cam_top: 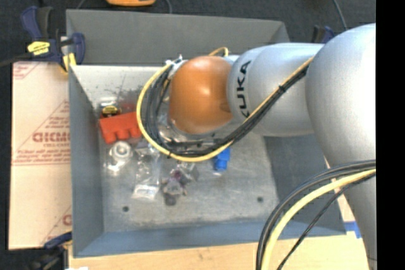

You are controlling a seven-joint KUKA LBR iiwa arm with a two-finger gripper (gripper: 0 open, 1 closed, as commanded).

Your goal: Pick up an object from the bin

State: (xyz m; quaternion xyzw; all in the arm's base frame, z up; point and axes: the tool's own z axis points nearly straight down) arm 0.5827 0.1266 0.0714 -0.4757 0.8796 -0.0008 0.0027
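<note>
Nearest to the camera was seen the grey arm (342, 92), reaching in from the right, with its wrist capped by a rounded orange cover (199, 95) and looped about by yellow and black cables (149, 129). Whether the gripper (169, 136) was open or closed could not be told, since it was screened from above by that cover; nothing could be seen held in it. The wrist was placed over the middle of the grey metal bin (190, 41), somewhat toward the far side. Just to its left a red block (119, 128) was laid flat on the floor, squarish at the corners, with its long axis running roughly left to right and its right end turned slightly to the far side. A small yellow piece (111, 109) was found just beyond it. Near the block, on its near side, a clear rounded cup (118, 155) was set. At the near right of the wrist a small blue piece (220, 164) was seen, its long axis running near to far. Between these, a loose heap of clear scraps (145, 190) and a dark purple bit (174, 181) was spread.
</note>
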